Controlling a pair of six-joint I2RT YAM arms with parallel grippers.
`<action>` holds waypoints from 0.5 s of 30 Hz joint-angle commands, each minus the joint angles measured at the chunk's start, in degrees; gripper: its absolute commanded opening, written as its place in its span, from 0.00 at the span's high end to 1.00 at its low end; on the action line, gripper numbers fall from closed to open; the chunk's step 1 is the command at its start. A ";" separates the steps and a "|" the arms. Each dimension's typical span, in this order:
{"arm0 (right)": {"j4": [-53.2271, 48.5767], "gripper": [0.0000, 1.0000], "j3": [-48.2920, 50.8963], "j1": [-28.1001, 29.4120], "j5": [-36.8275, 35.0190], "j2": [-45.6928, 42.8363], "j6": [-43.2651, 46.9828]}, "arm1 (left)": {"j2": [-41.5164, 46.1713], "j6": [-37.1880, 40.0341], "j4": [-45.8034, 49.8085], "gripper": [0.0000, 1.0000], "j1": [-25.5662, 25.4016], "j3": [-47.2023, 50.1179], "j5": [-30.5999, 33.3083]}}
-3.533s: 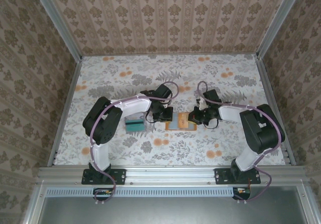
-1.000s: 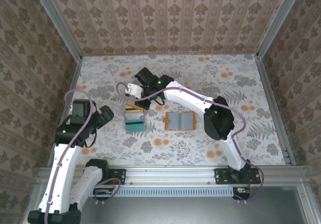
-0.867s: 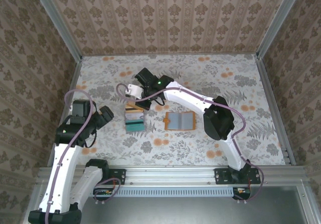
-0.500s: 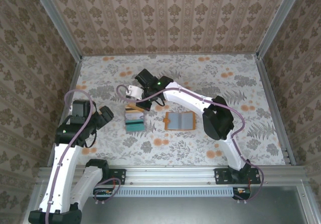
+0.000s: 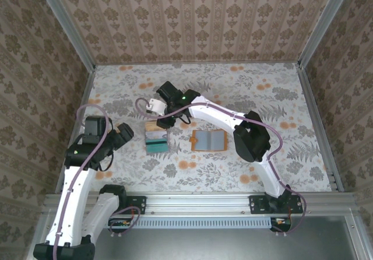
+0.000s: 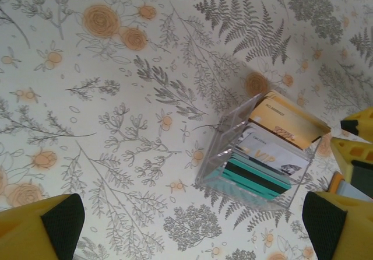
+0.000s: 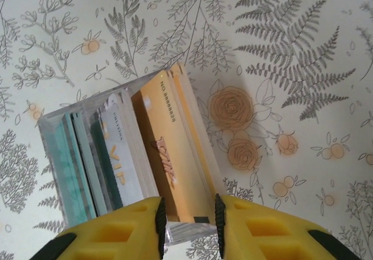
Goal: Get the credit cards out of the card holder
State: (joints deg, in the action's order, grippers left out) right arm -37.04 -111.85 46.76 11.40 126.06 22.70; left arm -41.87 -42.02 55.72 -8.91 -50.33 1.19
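**A:** Right, biggest first: how do the arms stand over the floral table (image 5: 262,97)?

**B:** The right arm (image 5: 215,113) stretches across to left of centre in the overhead frame. The left arm (image 5: 78,155) sits folded at the left edge. Its left gripper (image 6: 192,222) gapes wide and carries nothing.

**A:** And the card holder?

**B:** The card holder (image 5: 208,140) lies opened flat at the centre, pale inside up. It is just right of the clear plastic box (image 6: 224,143) and apart from it. Whether its pockets hold more cards is too small to tell.

**A:** What's in the box?

**B:** Credit cards (image 6: 262,161) on edge, leaning: teal cards (image 7: 67,172), a white VIP card (image 7: 122,155) and an orange card (image 7: 169,143). The right gripper (image 7: 187,219) hangs over the orange card at the bottom of the wrist frame. Its jaws are parted a little, and the card looks free of the pads.

**A:** So which step is this?

**B:** Dropping one card into the box, I judge. The next move calls for lifting straight up without nudging the box or the leaning cards. Then it should go to the card holder for whatever remains, probably with the left gripper steadying it.
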 commanded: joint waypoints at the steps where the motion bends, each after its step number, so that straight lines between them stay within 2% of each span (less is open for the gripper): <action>1: 3.82 0.66 3.62 -0.26 -2.95 -5.02 -4.02 | -0.89 1.18 -3.85 0.03 0.41 0.69 -3.75; 7: 11.97 0.65 15.99 -2.66 -4.20 -14.77 -13.19 | -5.30 -0.03 -11.27 0.09 -3.05 1.35 -7.07; 15: 15.21 0.64 33.68 -6.69 -9.61 -29.24 -24.08 | -17.65 -4.03 -21.20 0.16 -16.70 -0.66 -4.00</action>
State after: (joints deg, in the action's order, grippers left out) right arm -23.64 -82.61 41.08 5.08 101.14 4.99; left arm -55.66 -44.05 39.38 -22.24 -49.30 -3.62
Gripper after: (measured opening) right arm 0.362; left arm 0.846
